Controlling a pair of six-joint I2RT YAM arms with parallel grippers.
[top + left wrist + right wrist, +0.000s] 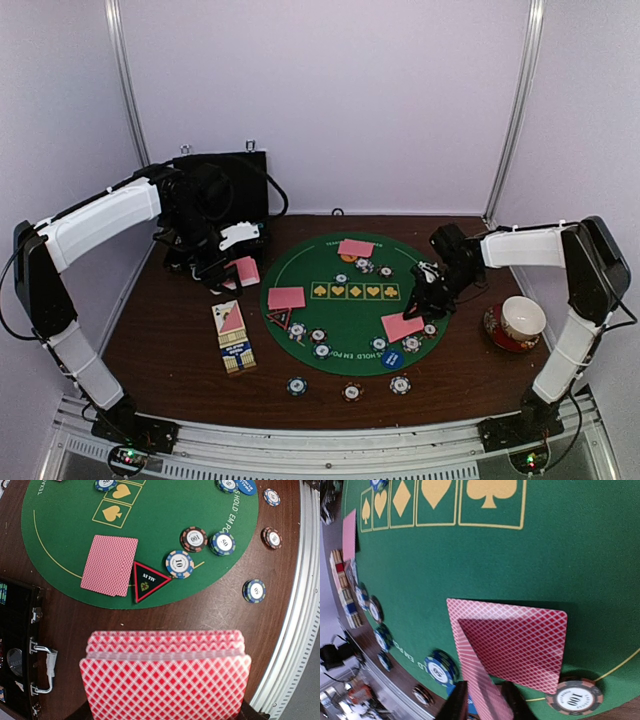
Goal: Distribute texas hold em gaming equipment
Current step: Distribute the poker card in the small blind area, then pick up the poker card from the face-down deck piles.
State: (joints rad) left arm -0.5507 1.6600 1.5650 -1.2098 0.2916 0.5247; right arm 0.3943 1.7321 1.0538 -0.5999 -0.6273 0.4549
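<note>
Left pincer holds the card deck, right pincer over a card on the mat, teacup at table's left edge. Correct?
No: top view shows the teacup at the right edge of the table. Left pincer does hold the card deck; right pincer is over a card on the mat.

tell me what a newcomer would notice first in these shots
The big round green felt mat in the middle of the dark table grabs the eye first. Just off its left edge, the left gripper clamps a thick deck of pink-backed cards. At its right edge, the right gripper has a tilted card between its parted fingers, over a flat card on the felt.
</note>
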